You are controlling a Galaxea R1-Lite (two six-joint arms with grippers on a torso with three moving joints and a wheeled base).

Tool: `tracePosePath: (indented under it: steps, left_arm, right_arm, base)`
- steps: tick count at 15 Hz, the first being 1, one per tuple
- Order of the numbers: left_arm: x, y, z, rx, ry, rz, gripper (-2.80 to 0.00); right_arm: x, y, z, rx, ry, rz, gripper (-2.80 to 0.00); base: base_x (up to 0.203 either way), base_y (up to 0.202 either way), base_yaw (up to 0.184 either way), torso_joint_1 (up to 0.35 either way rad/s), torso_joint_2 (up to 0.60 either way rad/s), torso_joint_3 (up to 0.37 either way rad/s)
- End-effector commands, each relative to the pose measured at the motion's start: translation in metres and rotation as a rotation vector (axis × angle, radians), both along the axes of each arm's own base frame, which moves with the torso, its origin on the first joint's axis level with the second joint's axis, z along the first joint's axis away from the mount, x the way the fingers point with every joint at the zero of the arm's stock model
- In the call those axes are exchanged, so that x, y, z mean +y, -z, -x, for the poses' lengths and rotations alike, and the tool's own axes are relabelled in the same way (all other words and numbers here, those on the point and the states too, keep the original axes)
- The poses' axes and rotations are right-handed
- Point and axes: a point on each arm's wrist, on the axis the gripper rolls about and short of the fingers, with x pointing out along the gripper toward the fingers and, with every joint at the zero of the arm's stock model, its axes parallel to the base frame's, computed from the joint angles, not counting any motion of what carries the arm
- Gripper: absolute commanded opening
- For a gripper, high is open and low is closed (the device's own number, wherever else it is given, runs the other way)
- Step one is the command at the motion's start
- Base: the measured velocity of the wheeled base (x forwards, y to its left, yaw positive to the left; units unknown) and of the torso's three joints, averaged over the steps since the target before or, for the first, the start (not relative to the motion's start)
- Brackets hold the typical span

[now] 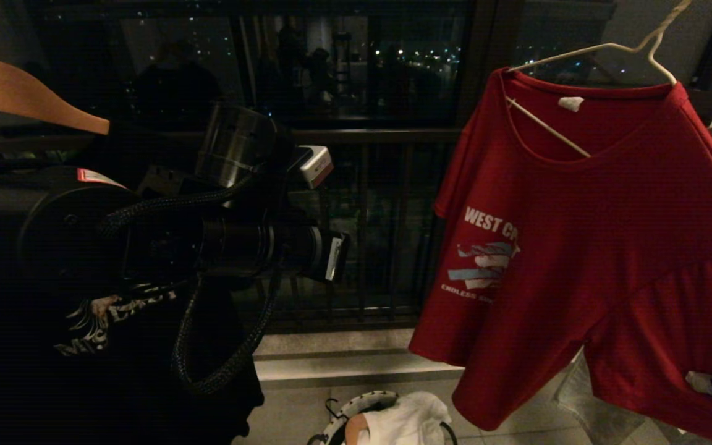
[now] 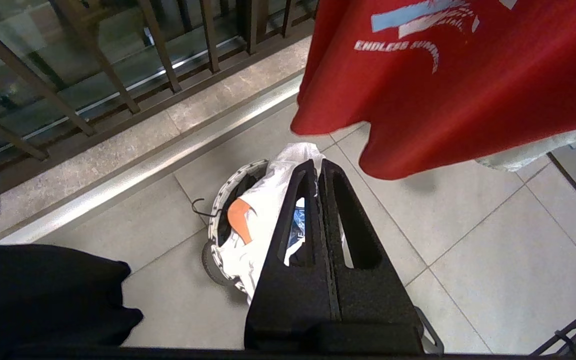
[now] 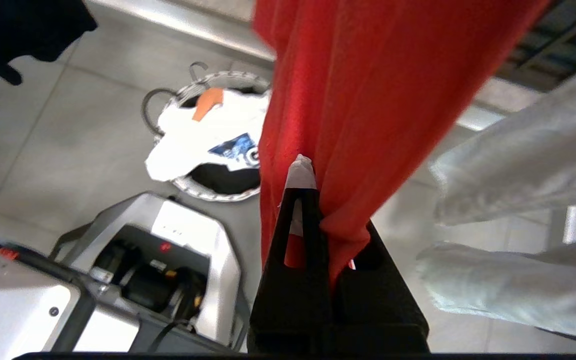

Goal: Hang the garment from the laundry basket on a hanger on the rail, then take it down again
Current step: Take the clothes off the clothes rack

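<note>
Right gripper [image 3: 313,200] fills the wrist view, jaws pinched tight on a bunched fold of the red T-shirt [image 1: 609,247] low down near the hem, with a little white tag poking out past the fingertips. So the shirt hangs straight above that gripper, draped on the cream wire hanger [image 1: 603,55], which sits tilted with one shoulder slipped through the neck hole. My guess is it grips low so it can tug the fabric down and off the hanger, meaning we're probably on the take-it-down half of the job, but that's just my read

Left gripper [image 2: 318,170] is fully closed with nothing in it, hovering off to the side. Directly below its fingertips on the tiled floor is the laundry basket [image 2: 218,215], a white T-shirt [image 2: 263,225] spilling over its rim. Red shirt's hem hangs above and beyond that gripper, not touching it

Black T-shirt [image 1: 102,327] hangs behind the left arm under a wooden hanger [image 1: 16,93]. Pale cloth [image 3: 518,170] hangs just beside the right gripper
</note>
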Motion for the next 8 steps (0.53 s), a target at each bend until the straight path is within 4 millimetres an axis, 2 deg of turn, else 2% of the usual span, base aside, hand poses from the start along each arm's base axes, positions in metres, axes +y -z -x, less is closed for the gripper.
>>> tracePosePath:
  steps: [1,8]
  left_arm:
    - [0.000,0.000,0.000,0.001,-0.001,0.000,-2.80]
    - [0.000,0.001,0.000,0.002,-0.001,-0.001,-2.80]
  right_arm:
    - [0.000,0.006,-0.003,0.022,-0.004,-0.001,-2.80]
    - [0.000,0.016,-0.013,0.044,-0.001,0.000,-2.80]
  base:
    - [0.000,0.000,0.000,0.000,0.00,0.000]
    - [0.000,0.000,0.000,0.000,0.00,0.000]
